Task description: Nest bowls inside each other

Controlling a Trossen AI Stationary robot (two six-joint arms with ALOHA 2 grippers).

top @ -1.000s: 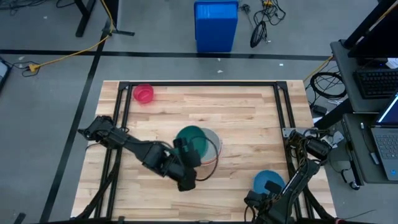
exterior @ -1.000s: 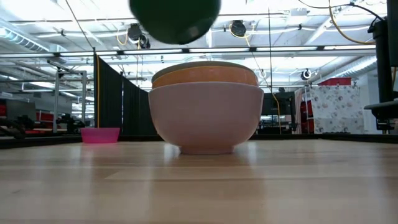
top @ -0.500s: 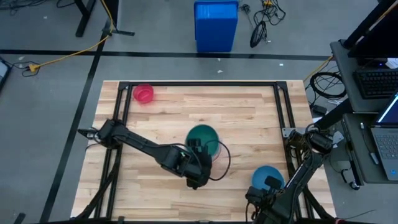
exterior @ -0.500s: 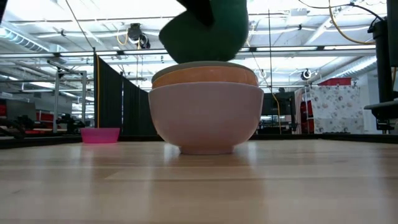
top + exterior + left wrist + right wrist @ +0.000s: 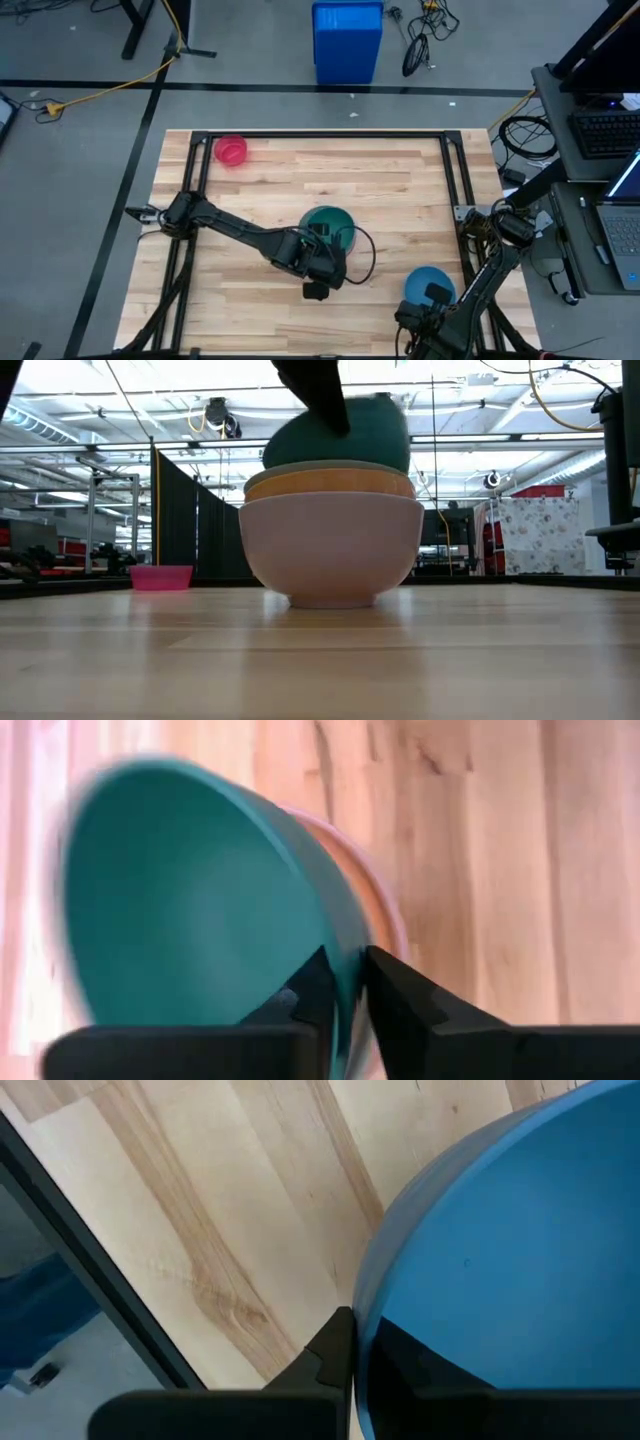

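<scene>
The left tool has lowered the teal bowl into the stack beneath it — its fingers still straddle the rim, barely parted. That bowl looks seated, tilted; release comes next. The right tool stays pinched on the blue bowl, well apart on the desk.

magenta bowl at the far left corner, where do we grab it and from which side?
Judging by the pose, pinch the rim of the magenta bowl. It sits upright and alone on the table, mouth up, so one finger can go inside the wall and one outside. Come from straight above. The left gripper is nearer but now has the teal bowl.
</scene>
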